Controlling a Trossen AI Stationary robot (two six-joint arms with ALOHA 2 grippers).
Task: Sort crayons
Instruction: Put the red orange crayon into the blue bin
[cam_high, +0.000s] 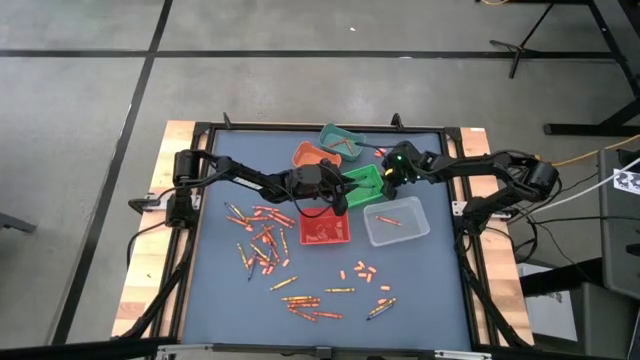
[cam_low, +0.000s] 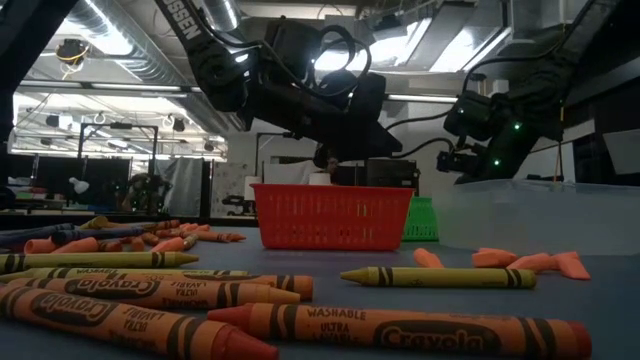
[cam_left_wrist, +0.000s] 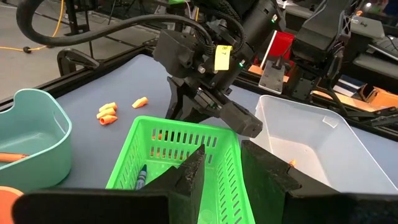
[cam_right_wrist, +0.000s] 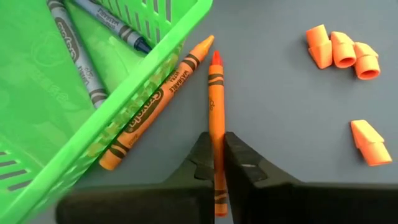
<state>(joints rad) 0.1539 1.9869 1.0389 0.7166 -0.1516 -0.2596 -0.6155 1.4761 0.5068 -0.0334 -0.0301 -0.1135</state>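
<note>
Up front in low view, crayons (cam_low: 400, 329) lie on table (cam_low: 600, 310), wrappers reading "Crayola", "WASHABLE", "ULTRA".

Right gripper (cam_right_wrist: 216, 155) closed, holding nothing; red-orange crayon (cam_right_wrist: 215, 106) lies lengthwise on table under fingers, tip toward frame top, centre of right wrist view. Just beside it, orange crayon (cam_right_wrist: 155, 106) against green basket (cam_right_wrist: 81, 143) wall, label reading "Crayola". Blue-grey crayons inside basket, upper left. Orange stubs (cam_right_wrist: 342, 50) at upper right.

Left gripper (cam_left_wrist: 231, 171) over green basket, fingers apart, holding nothing. Yellow tag (cam_left_wrist: 222, 58) on right arm, print unreadable.
</note>
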